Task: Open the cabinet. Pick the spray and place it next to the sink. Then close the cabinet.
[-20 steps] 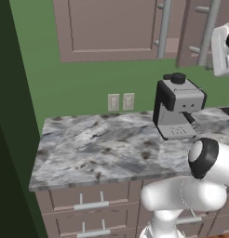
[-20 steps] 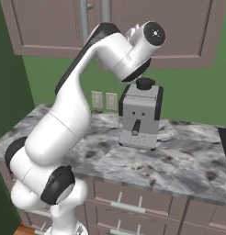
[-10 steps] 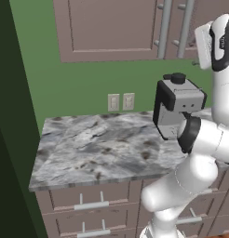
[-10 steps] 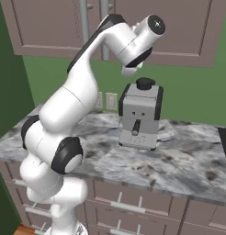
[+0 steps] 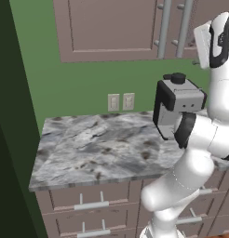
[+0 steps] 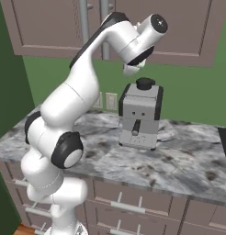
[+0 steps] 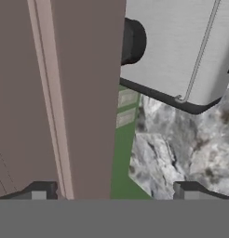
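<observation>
The arm has straightened upward, lifting the claw (image 7: 111, 190) toward the cabinet (image 5: 111, 28).

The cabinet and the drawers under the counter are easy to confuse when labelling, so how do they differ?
The cabinet hangs on the wall above the counter; the drawers sit below it. The cabinet's handles are long vertical grey bars; the drawer handles are short and horizontal. Cabinet doors are tall panels; drawer fronts are low and wide. Both are mauve-brown and closed.
</observation>
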Controlling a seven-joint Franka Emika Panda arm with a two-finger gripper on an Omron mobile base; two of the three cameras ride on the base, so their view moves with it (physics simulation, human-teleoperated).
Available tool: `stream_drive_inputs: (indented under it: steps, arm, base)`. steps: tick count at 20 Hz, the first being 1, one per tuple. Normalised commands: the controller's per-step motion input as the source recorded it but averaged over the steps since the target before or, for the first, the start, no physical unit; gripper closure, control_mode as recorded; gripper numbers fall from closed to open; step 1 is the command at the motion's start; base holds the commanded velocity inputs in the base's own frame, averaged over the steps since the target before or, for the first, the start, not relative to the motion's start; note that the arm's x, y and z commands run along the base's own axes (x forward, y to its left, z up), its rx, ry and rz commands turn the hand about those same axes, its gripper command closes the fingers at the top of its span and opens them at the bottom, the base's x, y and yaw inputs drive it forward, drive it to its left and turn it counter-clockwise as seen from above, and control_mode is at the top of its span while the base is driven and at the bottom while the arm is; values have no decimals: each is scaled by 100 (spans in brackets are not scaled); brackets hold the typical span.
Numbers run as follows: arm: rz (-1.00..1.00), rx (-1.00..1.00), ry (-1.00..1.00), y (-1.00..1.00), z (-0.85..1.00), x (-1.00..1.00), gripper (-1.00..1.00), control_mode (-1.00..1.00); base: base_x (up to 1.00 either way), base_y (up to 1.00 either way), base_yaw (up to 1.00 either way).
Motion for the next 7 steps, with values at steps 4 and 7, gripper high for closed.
stream_drive_inputs:
  steps: [4,7]
  arm:
    - [-1,0,1,4,-25,27,-100,-100]
    - [-3,0,0,8,-12,16,-100,-100]
  base:
    - [0,0,0]
    - [0,0,0]
